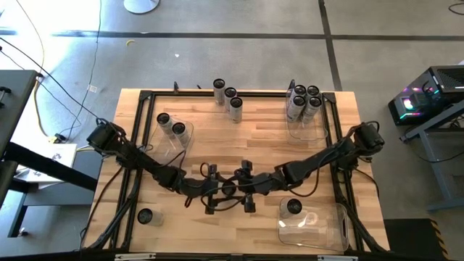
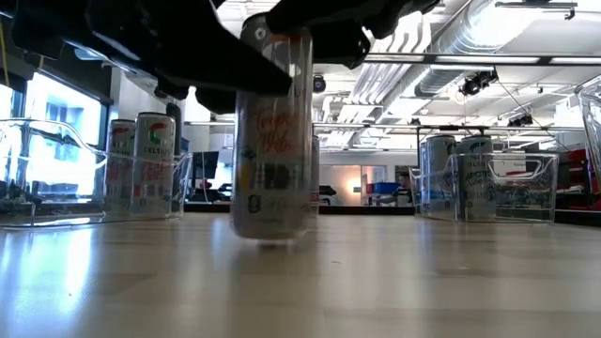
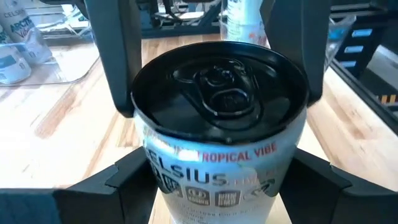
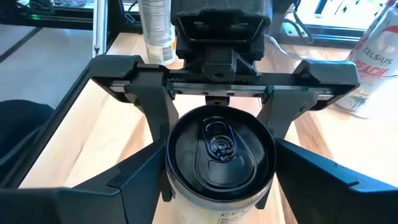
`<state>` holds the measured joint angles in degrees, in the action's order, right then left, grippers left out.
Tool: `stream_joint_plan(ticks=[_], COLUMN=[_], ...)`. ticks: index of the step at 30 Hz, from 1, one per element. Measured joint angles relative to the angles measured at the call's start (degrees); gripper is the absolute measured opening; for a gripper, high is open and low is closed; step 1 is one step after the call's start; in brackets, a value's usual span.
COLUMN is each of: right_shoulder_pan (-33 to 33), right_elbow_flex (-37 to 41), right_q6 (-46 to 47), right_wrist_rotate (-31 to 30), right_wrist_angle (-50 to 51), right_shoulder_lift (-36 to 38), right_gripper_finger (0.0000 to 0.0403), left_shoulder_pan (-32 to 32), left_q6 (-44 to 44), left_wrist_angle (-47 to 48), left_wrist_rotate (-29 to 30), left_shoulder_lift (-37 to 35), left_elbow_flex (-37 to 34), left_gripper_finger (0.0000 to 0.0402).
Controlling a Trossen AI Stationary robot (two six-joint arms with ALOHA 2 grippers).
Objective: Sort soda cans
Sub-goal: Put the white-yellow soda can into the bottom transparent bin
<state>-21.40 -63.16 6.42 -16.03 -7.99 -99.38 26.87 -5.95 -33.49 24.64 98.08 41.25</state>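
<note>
Fingers of the left pincer [image 3: 217, 186] were pressed onto one soda can [image 4: 219, 149] from its two sides. The right pincer [image 4: 219, 186] pinched the same can from the other way. Both arms met over the middle of the table [image 1: 239, 145], near its front edge, so this looked like one arm passing the can to the other. In the low view the can stood upright. Whether its bottom touched the wood could not be told.

Farther out, some sorting looked done. Two cans [image 1: 170, 127] stood in the back-left bin [image 1: 163, 148]. Four cans [image 1: 303, 101] stood close together in the back-right bin [image 1: 310, 132]. One can [image 1: 293, 207] stood in the front-right bin [image 1: 326, 230], just beside the right arm.

Some cans were in no bin. Three loose cans [image 1: 228, 98] stood in a short row at the back edge, between the two back bins. One lone can [image 1: 146, 216] stood near the front-left corner, well apart from the rest.

So the job looked a bit more than half done. Five cans were probably left to put away: the shared one, the three at the back, and the one in the corner.
</note>
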Motion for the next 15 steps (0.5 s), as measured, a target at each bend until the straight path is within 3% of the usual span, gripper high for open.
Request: stream_joint_plan(ticks=[12,15], right_shoulder_pan=[0.37,-0.1], right_elbow_flex=[-0.17,-0.15], right_q6=[2.34,2.33], right_wrist_rotate=[0.0,-0.31], right_wrist_angle=[-5.99,-6.54], right_shoulder_lift=[-4.98,-4.85], right_gripper_finger=[0.0274,0.0254], left_shoulder_pan=[0.26,-0.09], left_q6=[-1.03,-1.87], left_wrist_angle=[1.72,1.48], left_wrist_rotate=[0.22,-2.73], left_shoulder_lift=[-0.17,-0.2], left_elbow_flex=[-0.31,-0.31], left_gripper_finger=[0.0267,0.0276])
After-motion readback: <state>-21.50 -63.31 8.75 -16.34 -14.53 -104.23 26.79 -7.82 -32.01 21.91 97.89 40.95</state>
